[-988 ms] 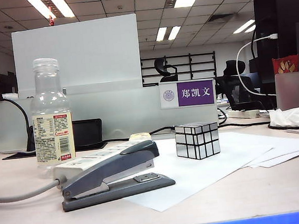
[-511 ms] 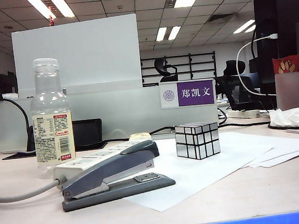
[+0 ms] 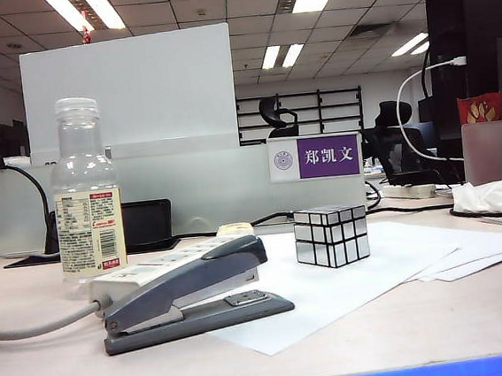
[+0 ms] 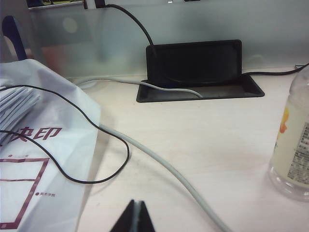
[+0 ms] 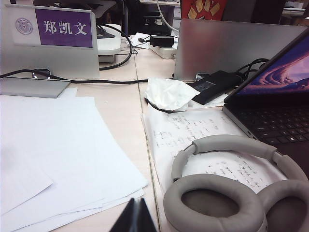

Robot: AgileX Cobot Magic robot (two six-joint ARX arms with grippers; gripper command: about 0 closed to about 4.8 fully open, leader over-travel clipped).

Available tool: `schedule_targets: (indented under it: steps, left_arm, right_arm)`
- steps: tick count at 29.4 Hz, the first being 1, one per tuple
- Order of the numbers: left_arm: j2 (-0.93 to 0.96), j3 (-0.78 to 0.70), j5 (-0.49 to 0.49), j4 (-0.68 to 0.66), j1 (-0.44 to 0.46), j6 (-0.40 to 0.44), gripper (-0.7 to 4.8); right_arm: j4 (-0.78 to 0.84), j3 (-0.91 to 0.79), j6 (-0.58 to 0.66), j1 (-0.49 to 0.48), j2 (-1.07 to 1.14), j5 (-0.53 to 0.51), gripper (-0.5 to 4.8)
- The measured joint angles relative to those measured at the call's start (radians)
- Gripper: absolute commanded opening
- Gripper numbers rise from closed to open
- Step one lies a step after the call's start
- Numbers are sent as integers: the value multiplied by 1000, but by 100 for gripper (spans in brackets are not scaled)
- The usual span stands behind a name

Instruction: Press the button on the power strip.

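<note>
Exterior view only: power strip [image 3: 165, 260] (button unclear).

**Desk surface and what lies on it**

Pale wood-tone desk [image 3: 406, 315]. Left side: white power strip [image 3: 165, 263] with thick grey cable, clear bottle [image 3: 87, 204] behind it, dark grey stapler [image 3: 190, 296] just in front. Centre: white paper sheets [image 3: 348, 276] carrying a mirror cube [image 3: 331, 235]. Right side: crumpled tissue [image 5: 166, 94], written notes under grey headphones [image 5: 227, 193], open laptop [image 5: 275, 106]. Left pincer [image 4: 133, 218] and right pincer [image 5: 135, 215] both closed above the desk.
</note>
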Motion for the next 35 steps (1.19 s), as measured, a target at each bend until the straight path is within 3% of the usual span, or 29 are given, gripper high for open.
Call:
schedule_targets:
  steps: [35]
  left_arm:
    - [0,0,0,0,0,0,-5]
  right_arm:
    - [0,0,0,-1,0,-17,0]
